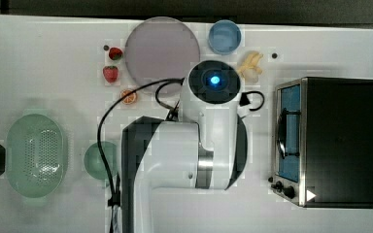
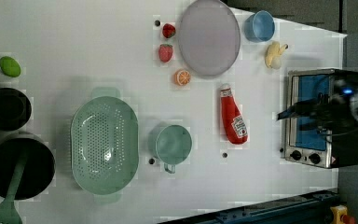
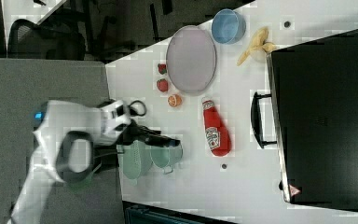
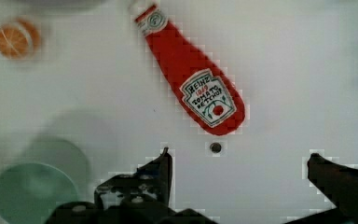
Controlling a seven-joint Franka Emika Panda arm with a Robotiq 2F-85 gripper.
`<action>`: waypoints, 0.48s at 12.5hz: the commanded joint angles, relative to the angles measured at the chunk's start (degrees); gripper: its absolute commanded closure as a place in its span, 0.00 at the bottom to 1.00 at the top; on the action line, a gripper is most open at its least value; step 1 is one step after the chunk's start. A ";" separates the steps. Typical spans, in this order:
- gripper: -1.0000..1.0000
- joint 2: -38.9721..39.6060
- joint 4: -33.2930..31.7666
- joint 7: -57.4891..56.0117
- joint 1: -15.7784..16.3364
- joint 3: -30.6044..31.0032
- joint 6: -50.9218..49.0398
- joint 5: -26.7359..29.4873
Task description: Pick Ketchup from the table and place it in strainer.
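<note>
While the ketchup (image 4: pixel 189 78) lies flat at the wrist view's centre, your gripper (image 4: pixel 239 161) hangs wide open, empty; grasp, carry and drop into the strainer (image 2: pixel 104 144) remain.

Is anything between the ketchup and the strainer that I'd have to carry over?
Yes. In the left view the green mug sits on the table between the ketchup and the strainer, near the bottle's base end. Nothing else lies on that stretch.
</note>
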 commanded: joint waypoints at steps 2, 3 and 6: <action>0.00 -0.77 -5.69 -22.50 0.14 0.46 10.37 -0.09; 0.00 0.03 -7.51 -24.53 0.16 0.68 13.74 -0.09; 0.00 3.81 -11.60 -25.26 0.39 0.73 22.10 -0.23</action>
